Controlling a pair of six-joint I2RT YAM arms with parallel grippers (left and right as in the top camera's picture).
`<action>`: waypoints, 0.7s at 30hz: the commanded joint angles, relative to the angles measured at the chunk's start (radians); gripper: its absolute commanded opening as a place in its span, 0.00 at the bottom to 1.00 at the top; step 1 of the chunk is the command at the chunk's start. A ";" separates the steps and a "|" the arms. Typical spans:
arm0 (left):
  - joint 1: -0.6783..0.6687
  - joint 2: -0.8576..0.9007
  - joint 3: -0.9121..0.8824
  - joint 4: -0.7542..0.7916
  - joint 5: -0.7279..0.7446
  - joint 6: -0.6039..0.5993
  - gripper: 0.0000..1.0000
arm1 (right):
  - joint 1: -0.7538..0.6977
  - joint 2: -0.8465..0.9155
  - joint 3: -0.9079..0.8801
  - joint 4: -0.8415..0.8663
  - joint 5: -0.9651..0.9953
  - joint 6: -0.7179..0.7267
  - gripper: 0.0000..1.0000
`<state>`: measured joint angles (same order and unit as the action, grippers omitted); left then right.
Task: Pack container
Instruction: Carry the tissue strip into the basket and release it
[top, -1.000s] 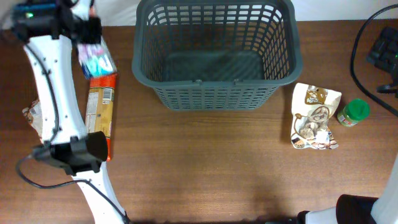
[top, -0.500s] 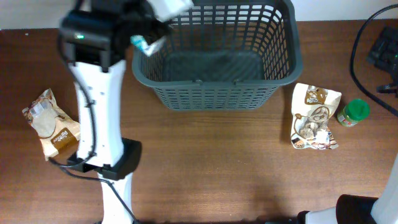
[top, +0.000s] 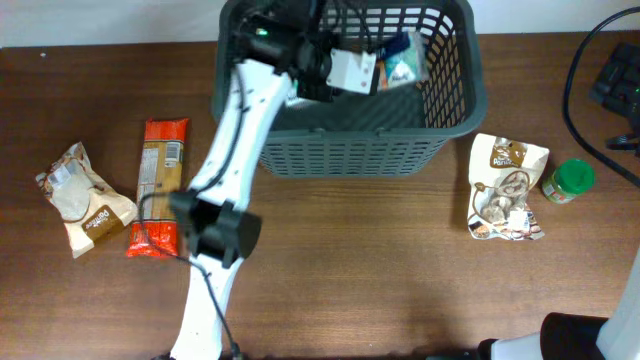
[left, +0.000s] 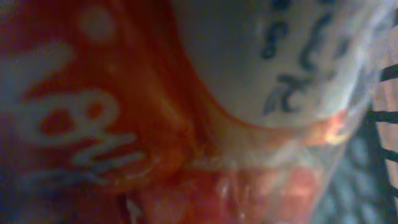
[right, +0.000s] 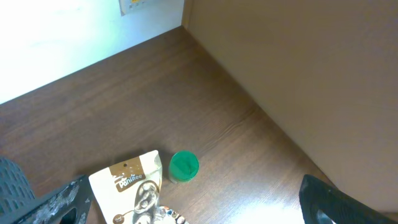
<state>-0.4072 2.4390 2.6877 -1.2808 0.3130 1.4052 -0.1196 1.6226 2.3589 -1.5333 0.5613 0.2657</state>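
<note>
While the left gripper (top: 380, 72) clamps a packet (top: 403, 66) over the basket (top: 350, 150), pointing toward three o'clock, the right gripper (right: 193, 210) gapes empty.

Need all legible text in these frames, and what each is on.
"Pani...": brown label of the white snack bag, right wrist view; rest of the word unclear.
Packet filling the left wrist view: large white and dark letters, too blurred to read.
Orange package and tan bag, overhead: print too small to read.
Green-lidded jar: no text visible.
</note>
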 joint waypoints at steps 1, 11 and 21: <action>0.007 0.061 -0.018 0.063 -0.023 0.048 0.02 | 0.006 0.000 0.001 0.002 0.026 0.013 0.99; 0.027 0.137 -0.018 0.175 -0.021 0.048 0.02 | 0.006 0.000 0.001 0.002 0.026 0.013 0.99; 0.064 0.128 -0.018 0.188 -0.021 -0.096 0.99 | 0.006 0.000 0.001 0.002 0.026 0.013 0.99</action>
<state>-0.3584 2.5774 2.6534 -1.0985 0.2771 1.4147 -0.1196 1.6226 2.3589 -1.5337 0.5613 0.2661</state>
